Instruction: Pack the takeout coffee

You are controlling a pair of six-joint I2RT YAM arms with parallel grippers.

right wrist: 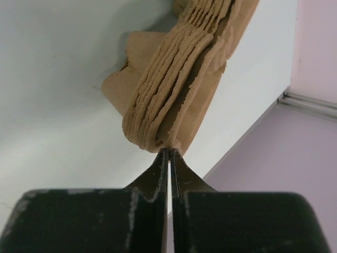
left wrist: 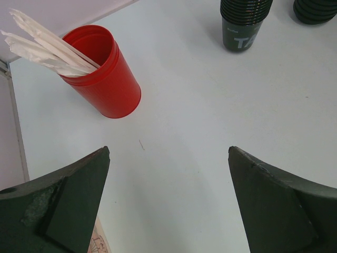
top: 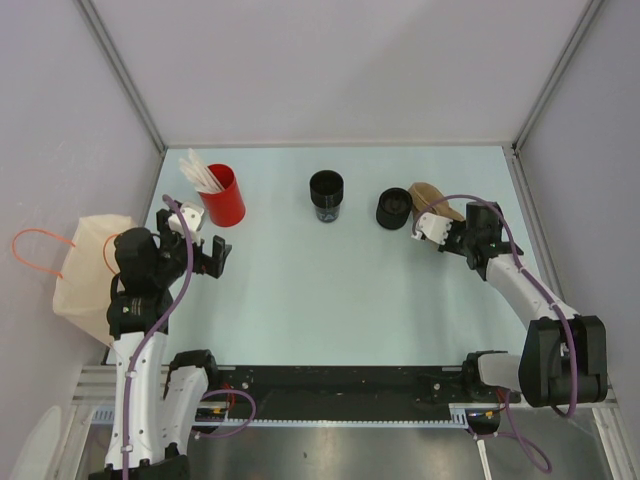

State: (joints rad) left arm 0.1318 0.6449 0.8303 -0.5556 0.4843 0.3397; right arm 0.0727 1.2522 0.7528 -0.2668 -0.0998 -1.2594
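Black coffee cup [top: 326, 194] sits on the surface [top: 330, 300] toward the back, probably light and squishy so I'd grip its sides gently; left claw [left wrist: 168, 158] gapes wide, right claw [right wrist: 168, 156] is pinched shut.

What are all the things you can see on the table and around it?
red cup: one, red, back left of the table
sticks: several, white, standing in the red cup
black cup: a nested stack, number unclear, black with white letters, back middle
black lids: a nested stack, number unclear, squat and round, black, right of the black cup
sleeves: a stack, brown card, back right
bag: one, cream with orange handles, by the table's left edge
table: one, pale blue
left fingers: two, dark, open, near the red cup, holding nothing
right fingers: two, dark, shut, tips at the sleeves' edge
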